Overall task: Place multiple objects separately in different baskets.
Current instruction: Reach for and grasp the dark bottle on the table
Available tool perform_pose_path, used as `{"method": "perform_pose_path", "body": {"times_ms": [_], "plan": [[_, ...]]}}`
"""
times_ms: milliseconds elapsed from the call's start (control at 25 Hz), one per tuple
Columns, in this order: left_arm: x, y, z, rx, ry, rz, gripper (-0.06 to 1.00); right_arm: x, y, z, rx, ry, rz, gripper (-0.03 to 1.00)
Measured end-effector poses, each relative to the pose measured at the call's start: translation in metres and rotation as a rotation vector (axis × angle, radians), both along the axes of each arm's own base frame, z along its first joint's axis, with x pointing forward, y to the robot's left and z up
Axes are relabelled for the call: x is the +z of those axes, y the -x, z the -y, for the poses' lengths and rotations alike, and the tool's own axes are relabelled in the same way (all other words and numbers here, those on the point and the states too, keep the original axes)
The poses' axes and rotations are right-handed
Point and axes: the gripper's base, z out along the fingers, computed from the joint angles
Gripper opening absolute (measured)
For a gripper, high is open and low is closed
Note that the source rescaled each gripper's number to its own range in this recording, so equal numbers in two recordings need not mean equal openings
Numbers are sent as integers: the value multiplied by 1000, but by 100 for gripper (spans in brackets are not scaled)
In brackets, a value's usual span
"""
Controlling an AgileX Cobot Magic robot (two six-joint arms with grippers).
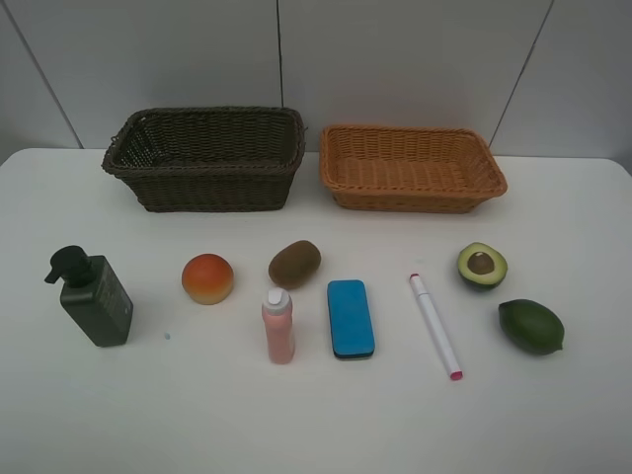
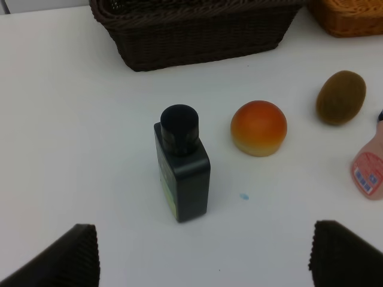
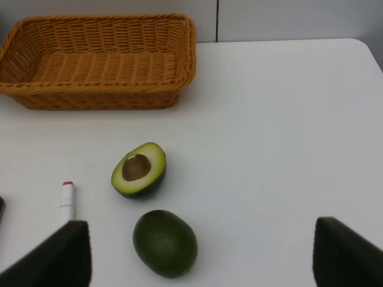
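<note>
At the back of the table [image 1: 99, 415], two empty baskets side by side: dark brown basket [image 1: 212, 188], deep, and orange basket [image 1: 410, 197], shallow. Nearer the front, at the left end, standing up: dark green pump bottle [image 2: 182, 173]. Probably stiff, smooth, maybe heavy; best to pinch the flat sides, not the pump top. At the right end: whole green avocado [image 3: 164, 242], round, likely to roll; best to pinch across the middle. Left pincer [image 2: 203, 260] wide, empty, near the bottle. Right pincer [image 3: 203, 257] wide, empty, near the avocado.

Probably a lab test bench; white table [image 1: 296, 415], plain panelled wall [image 1: 395, 59]
</note>
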Motion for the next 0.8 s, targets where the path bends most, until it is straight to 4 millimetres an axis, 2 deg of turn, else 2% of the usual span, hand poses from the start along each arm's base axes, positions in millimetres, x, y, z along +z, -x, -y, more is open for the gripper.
{"method": "perform_pose_path", "body": {"times_ms": [800], "plan": [[0,0,0,0,0,0,81,0,0,0,0,0,0,92]]}}
